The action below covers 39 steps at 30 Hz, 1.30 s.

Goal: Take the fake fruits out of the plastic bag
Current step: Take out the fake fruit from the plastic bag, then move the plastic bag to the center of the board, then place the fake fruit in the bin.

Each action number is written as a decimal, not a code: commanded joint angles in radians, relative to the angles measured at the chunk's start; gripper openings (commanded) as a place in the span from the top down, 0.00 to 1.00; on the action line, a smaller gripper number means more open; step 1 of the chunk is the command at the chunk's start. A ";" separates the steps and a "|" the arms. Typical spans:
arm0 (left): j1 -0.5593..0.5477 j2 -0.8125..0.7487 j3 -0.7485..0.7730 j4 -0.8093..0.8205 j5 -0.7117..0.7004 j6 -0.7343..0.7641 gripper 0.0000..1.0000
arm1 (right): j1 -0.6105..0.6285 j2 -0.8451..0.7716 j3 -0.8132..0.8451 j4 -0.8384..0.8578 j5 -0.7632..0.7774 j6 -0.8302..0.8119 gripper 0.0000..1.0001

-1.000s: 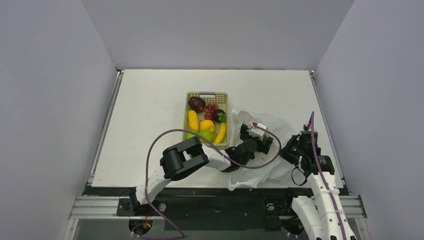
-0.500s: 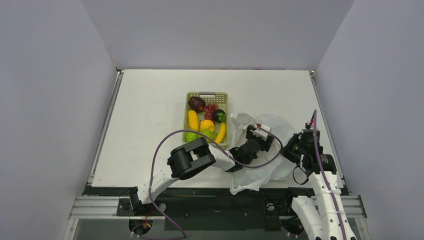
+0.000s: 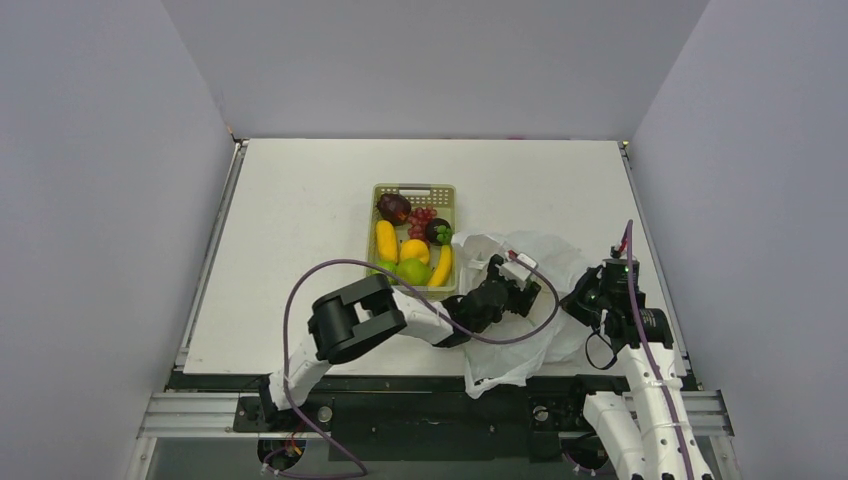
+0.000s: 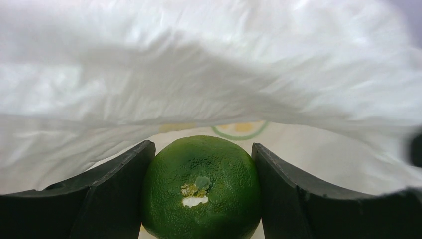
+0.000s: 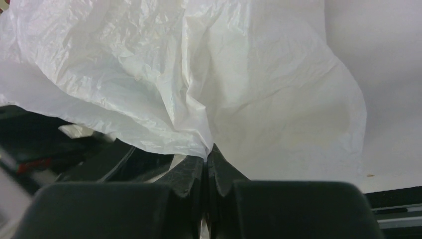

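**Green citrus caught inside the bag**

The left gripper (image 4: 201, 146) reaches into the mouth of the white plastic bag (image 3: 545, 262), which lies crumpled on the table (image 3: 290, 230) just right of the yellow-green basket (image 3: 413, 189). Its two black fingers (image 4: 124, 169) press against either side of a green fake citrus (image 4: 201, 189), and the bag's film drapes above it. I cannot tell whether the fruit rests on the table. The right gripper (image 5: 205, 160) is closed, pinching a fold at the bag's right side. Other fake fruits (image 3: 412, 248) sit in the basket.
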 commanded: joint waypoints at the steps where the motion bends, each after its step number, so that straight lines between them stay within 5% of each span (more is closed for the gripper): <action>1: -0.006 -0.204 -0.033 -0.113 0.180 -0.126 0.88 | -0.001 -0.007 0.029 0.053 0.068 0.010 1.00; 3: -0.004 -0.256 -0.039 -0.195 0.261 -0.181 1.00 | -0.002 0.000 0.028 0.071 0.092 0.013 1.00; 9: 0.021 -0.384 -0.067 -0.356 0.519 -0.346 1.00 | -0.004 0.030 0.030 0.113 0.166 0.013 1.00; 18: 0.128 -0.609 -0.183 -0.542 0.669 -0.379 1.00 | -0.011 0.060 0.053 0.125 0.374 0.023 1.00; 29: 0.402 -0.851 -0.245 -0.831 0.479 -0.201 1.00 | -0.021 0.121 0.168 0.065 0.635 0.001 1.00; 35: 0.586 -0.783 -0.219 -0.792 0.452 -0.206 1.00 | -0.026 0.155 0.248 0.051 0.763 -0.032 1.00; 39: 0.625 -0.699 -0.184 -0.785 0.317 -0.154 1.00 | -0.029 0.184 0.296 0.049 0.831 -0.050 1.00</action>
